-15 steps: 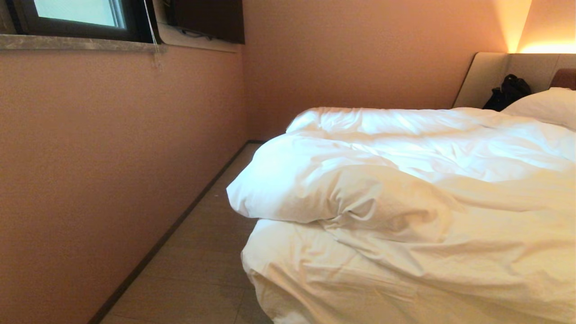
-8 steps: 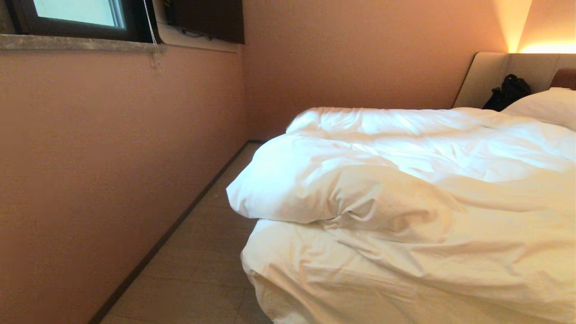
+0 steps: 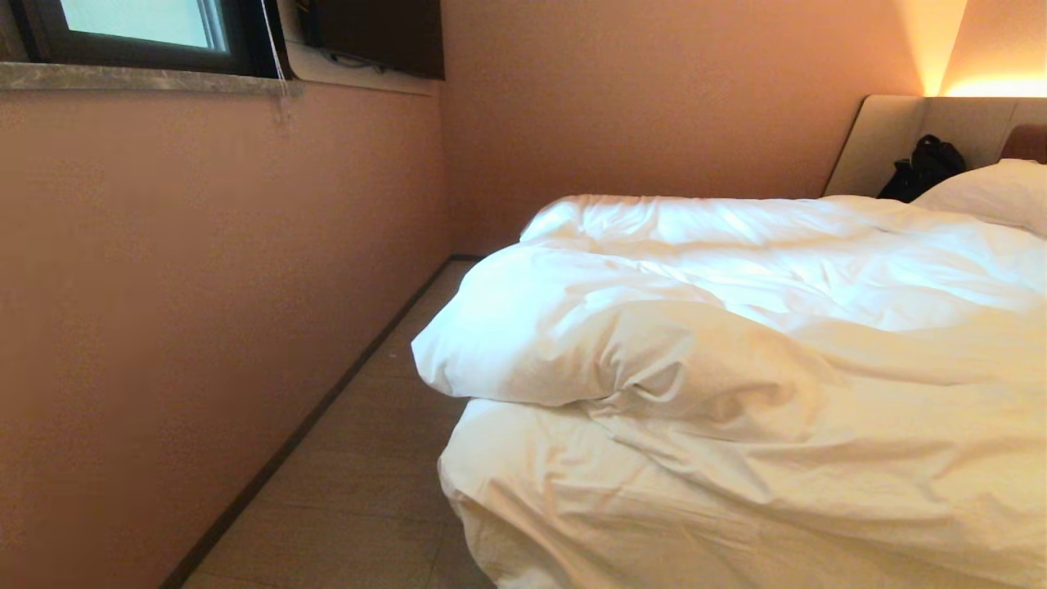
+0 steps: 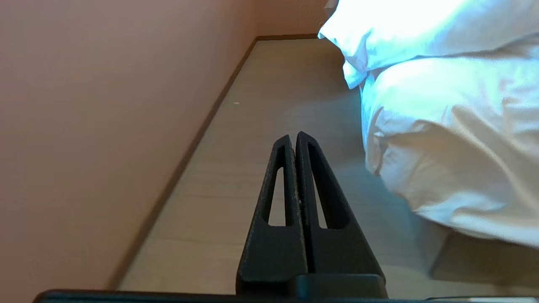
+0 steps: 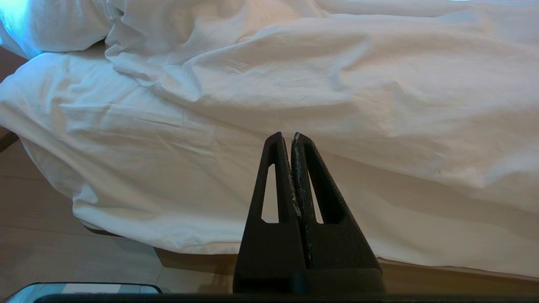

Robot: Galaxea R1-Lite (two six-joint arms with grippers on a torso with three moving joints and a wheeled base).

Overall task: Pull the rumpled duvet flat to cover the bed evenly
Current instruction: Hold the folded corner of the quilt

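Your duvet [image 3: 736,343] sits bunched and rumpled on the bed [image 5: 421,269], both tools clamped together on nothing.

Look at it: thick, puffy, white, a fat fold doubled back over the near corner, creased cloth draping over the bed's edge toward the floor [image 3: 352,491]. A pillow [image 3: 990,192] peeks in, cut off at the frame's edge, and something dark [image 3: 920,168] by the headboard [image 3: 883,139] is hard to identify. Your left tool [image 4: 294,136] hangs over the floor beside the wall [image 3: 204,286]; your right tool [image 5: 286,136] points at the draped duvet, short of touching. No writing visible.
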